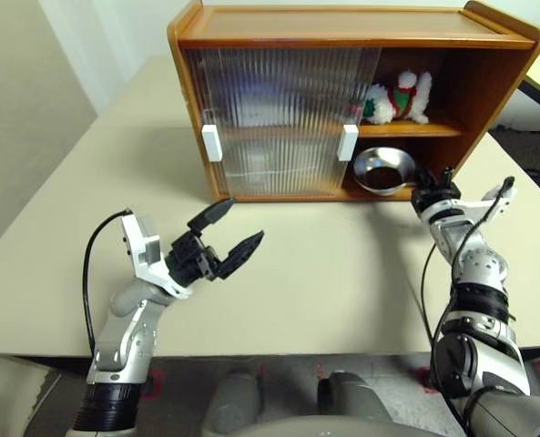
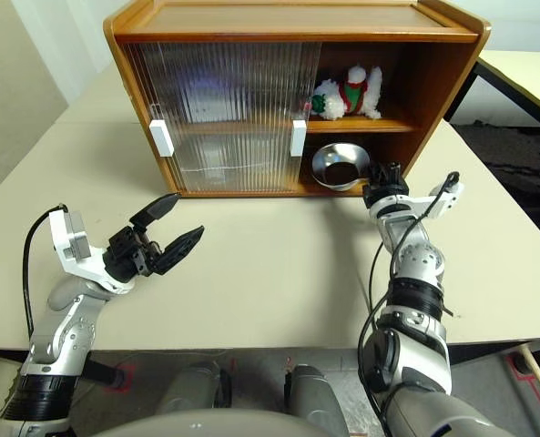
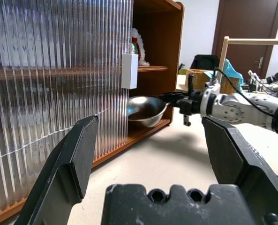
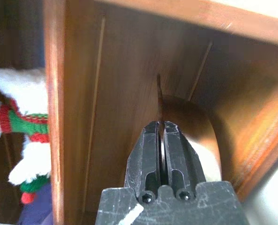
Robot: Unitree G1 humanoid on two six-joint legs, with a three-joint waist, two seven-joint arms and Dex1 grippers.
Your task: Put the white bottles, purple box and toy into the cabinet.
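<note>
Beige table (image 1: 342,291) under orange-brown cabinet (image 1: 342,23), pale wall behind.

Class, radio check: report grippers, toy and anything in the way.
Left gripper open, empty, over table. Right gripper shut on bowl rim at cabinet mouth. Toy on upper shelf. Bowl on cabinet floor.

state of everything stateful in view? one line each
cabinet: right side open, both sliding doors over the left half
toy: lying on the upper shelf, right side
steel bowl: tilted in the lower compartment, its rim pinched by the right gripper
left gripper: open, empty, above the table
right gripper: shut on the bowl's rim
</note>
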